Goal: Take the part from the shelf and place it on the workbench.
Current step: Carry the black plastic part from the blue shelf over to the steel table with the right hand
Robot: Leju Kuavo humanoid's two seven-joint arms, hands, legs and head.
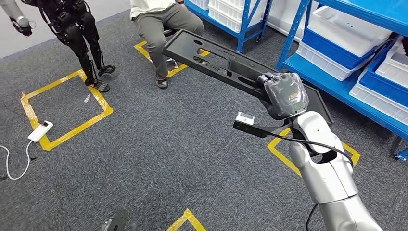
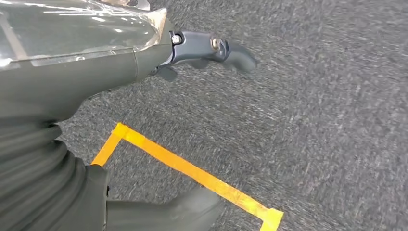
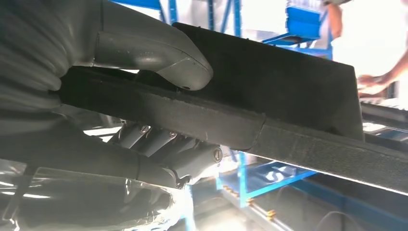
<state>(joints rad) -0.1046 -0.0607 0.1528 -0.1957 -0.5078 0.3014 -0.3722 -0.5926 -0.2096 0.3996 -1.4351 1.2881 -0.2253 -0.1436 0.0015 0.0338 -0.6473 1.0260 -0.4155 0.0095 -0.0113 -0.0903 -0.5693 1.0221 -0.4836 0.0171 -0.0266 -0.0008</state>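
One long flat part [image 1: 226, 65], matte black plastic with cutouts and a raised rim, runs from upper centre of the head view down to the right hand [image 1: 285, 94], which grips it near its lower right end. Up close, the thick grey thumb [image 3: 159, 55] presses one face and the dark fingers [image 3: 163, 147] wrap the other. Left hand [image 2: 211, 50] hangs over speckled grey carpet [image 2: 312, 120] with yellow tape [image 2: 192, 171], nothing in it, fingers apart. Blue shelf [image 1: 327, 79] with white bins sits upper right.
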